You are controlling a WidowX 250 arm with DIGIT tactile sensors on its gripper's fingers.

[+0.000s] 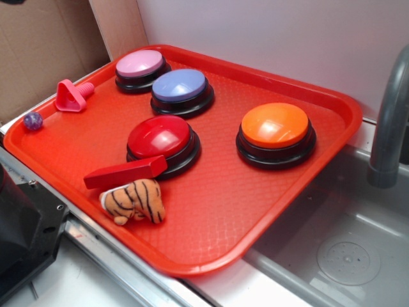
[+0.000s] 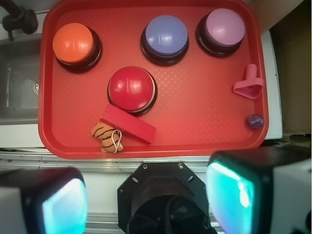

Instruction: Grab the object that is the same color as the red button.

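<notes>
- Red block (image 1: 125,173) lay on the red tray (image 1: 255,211), in the lower left part of the exterior view, long and narrow, with one end touching the black base of the red button (image 1: 161,138)
- In the wrist view the red block (image 2: 128,124) sat slanted just below the red button (image 2: 131,88), near the middle of the frame
- A striped tiger plush (image 1: 133,201) lay right against the block's lower side; in the wrist view the tiger plush (image 2: 107,137) showed at the block's lower left end
- An orange button (image 1: 275,132) stood at the right of the tray, well apart from the red one, a blue button (image 1: 181,89) above the red one, and a pink button (image 1: 140,68) at the upper left
- A pink funnel-shaped toy (image 1: 72,96) and a small purple ball (image 1: 32,121) rested near the tray's left edge
- A grey sink (image 1: 345,249) with a faucet (image 1: 390,121) filled the lower right of the exterior view
- The gripper (image 2: 146,200) showed only at the bottom of the wrist view, its two fingers wide apart, holding nothing, clear of the tray and well apart from the block
</notes>
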